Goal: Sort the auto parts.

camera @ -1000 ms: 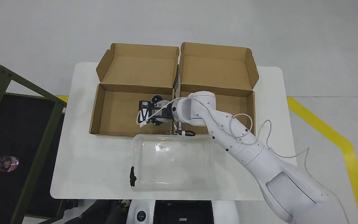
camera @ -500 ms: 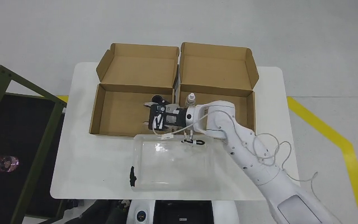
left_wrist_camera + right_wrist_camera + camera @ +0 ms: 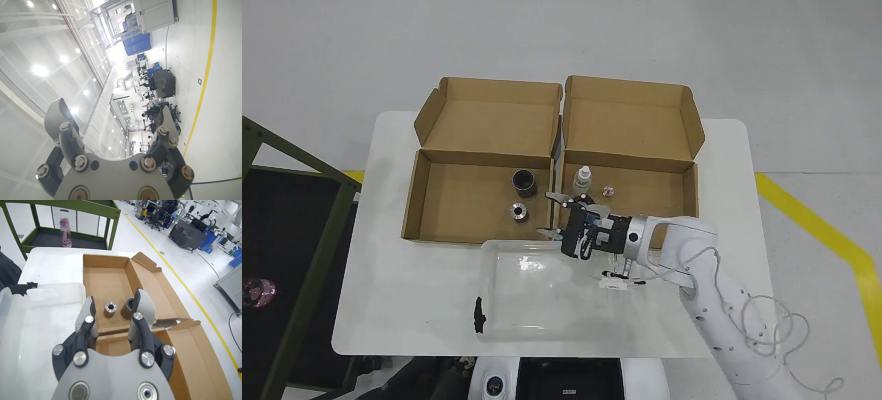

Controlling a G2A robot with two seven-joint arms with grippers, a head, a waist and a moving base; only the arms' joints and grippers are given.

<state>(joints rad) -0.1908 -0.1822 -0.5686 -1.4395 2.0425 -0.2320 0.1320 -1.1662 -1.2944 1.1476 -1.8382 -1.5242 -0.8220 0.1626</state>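
Though brown-sided, bushing (image 3: 110, 312) is silver-topped

Just beyond the jaws of the right gripper (image 3: 115, 295), one finger (image 3: 144, 308) hides part of the dark cylinder (image 3: 126, 312); the clear bin (image 3: 56, 286) alongside is cut off.

Bright, even light; glaring ceiling lamps (image 3: 40, 70)

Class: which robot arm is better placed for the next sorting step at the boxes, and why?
Right. The right gripper hangs open over the table, facing two metal parts in a cardboard box; the left gripper points at the hall's ceiling.
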